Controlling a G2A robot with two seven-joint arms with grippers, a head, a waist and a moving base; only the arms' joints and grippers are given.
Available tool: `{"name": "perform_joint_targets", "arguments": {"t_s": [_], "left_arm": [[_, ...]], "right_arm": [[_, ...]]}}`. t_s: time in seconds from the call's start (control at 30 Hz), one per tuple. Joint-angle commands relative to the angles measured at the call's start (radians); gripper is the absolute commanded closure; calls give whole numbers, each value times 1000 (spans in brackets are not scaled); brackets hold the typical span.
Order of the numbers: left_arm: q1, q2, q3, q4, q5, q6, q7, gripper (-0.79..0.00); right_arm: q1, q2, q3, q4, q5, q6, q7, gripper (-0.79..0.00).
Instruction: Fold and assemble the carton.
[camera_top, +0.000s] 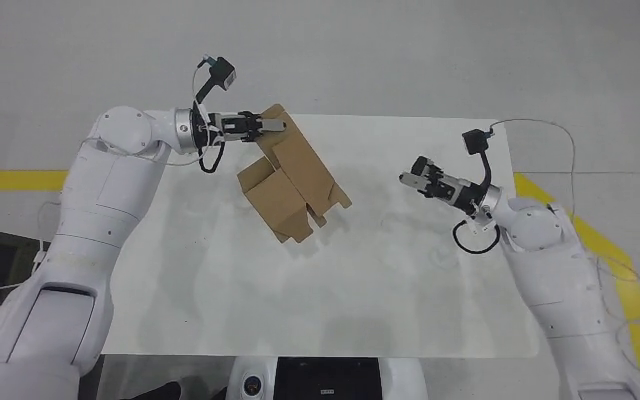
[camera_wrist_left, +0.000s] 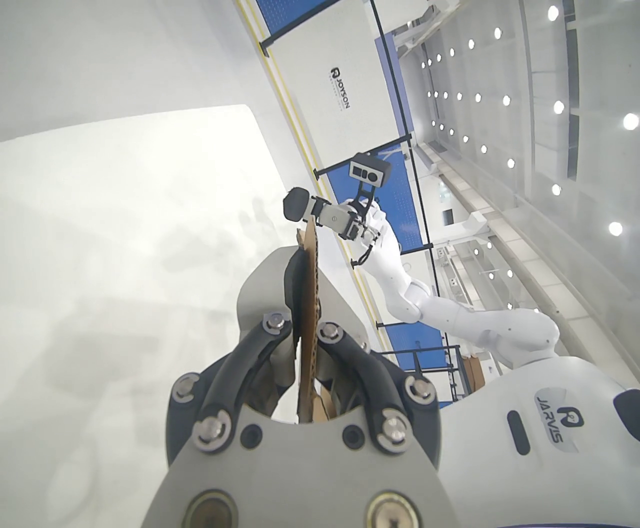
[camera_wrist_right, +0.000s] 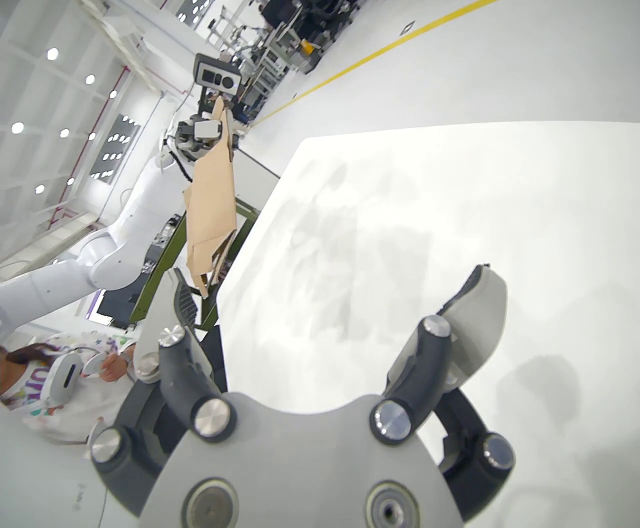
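White table (camera_top: 400, 290) with carton (camera_top: 295, 180) held over it.
My left gripper (camera_top: 283, 125) is clamped on the carton's top flap, and the part-opened body hangs below my fingertips. My right gripper (camera_top: 408, 180) hovers wide open, well apart from the carton.

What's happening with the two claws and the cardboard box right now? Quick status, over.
Left gripper shut on carton's upper edge. Carton partly folded, hanging from it. Right gripper open, apart from carton, above the white table.

carton (camera_top: 290, 182): matt corrug. cardbd | tbl (camera_top: 400, 290): smooth matt surf.
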Motion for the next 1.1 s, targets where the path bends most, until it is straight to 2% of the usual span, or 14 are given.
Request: {"name": "perform_joint_targets", "arguments": {"t_s": [0.0,0.23,0.4,0.6,0.67,0.73,0.77,0.87,0.93,1.07], "left_arm": [[5,-1,3,-6,-1,1,-10,0],[17,-4,14,-32,-16,-6,-59,0],[30,-8,24,-56,-32,-27,-77,0],[33,-15,40,-66,-27,-36,-81,0],[31,-17,45,-66,-22,-39,-81,0],[29,-19,48,-63,-19,-38,-79,0],[27,-19,49,-61,-18,-38,-79,0],[23,-21,50,-57,-18,-40,-82,0],[21,-22,51,-56,-17,-40,-86,0],[21,-23,53,-63,-19,-36,-91,0]], "right_arm": [[33,-7,-44,36,53,-18,54,-785],[114,-39,-179,132,323,-72,229,-785],[155,-51,-293,115,416,-8,293,-785],[197,-58,-390,106,470,3,304,-773],[210,-60,-421,106,469,5,307,-616],[220,-60,-444,116,479,3,304,-520],[225,-61,-456,119,481,3,304,-493],[238,-60,-487,129,485,-1,300,-493],[249,-59,-508,134,483,-3,298,-391],[268,-58,-542,148,489,-11,291,-329]]}}
